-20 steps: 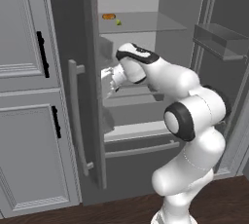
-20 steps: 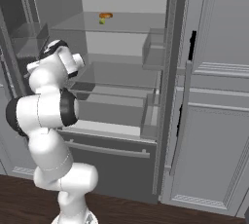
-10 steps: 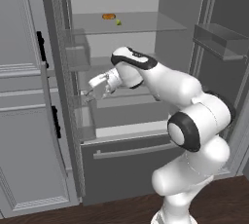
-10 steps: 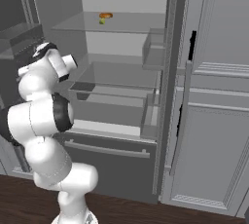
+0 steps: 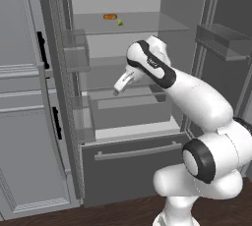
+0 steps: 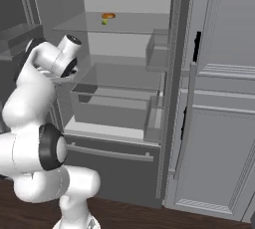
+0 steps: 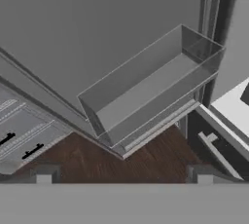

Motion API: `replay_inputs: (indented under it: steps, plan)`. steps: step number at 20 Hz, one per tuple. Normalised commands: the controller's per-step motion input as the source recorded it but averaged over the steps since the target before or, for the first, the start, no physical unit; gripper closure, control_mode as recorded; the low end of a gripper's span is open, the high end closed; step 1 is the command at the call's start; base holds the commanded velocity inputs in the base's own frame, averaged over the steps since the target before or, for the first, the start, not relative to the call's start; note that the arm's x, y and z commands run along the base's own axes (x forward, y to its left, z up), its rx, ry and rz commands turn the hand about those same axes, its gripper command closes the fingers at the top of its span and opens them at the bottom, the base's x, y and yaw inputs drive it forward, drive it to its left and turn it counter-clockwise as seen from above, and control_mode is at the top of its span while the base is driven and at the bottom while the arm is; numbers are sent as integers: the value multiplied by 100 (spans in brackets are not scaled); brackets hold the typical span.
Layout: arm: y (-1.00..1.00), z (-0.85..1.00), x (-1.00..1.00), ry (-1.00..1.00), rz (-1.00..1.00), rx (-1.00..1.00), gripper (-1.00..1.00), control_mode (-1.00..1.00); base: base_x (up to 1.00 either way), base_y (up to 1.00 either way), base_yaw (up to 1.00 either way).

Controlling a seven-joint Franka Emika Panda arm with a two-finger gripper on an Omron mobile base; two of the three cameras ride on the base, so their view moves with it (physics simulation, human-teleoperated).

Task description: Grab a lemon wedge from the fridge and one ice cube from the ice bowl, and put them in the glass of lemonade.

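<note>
Lemon wedge [image 5: 119,22] on fridge [image 5: 123,122] shelf; no legible labels, seemingly.

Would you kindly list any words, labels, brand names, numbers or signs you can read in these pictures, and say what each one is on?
None: no readable text in any view.
The tall dark grey fridge, its glass shelves and the light grey panelled cabinets carry no lettering; the white robot arm has small lettering, too blurred to read.
The tiny yellow-green lemon wedge and the orange oblong item bear no label.
</note>
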Motion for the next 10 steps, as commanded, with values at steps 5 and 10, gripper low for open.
replay_inputs:
  steps: [5, 10]
  plan:
    - [-100, 0, -6, -16, -44, -37, -100, -100, 0, 0, 0]
    - [-99, -2, -27, -14, -53, -13, -100, -100, 0, 0, 0]
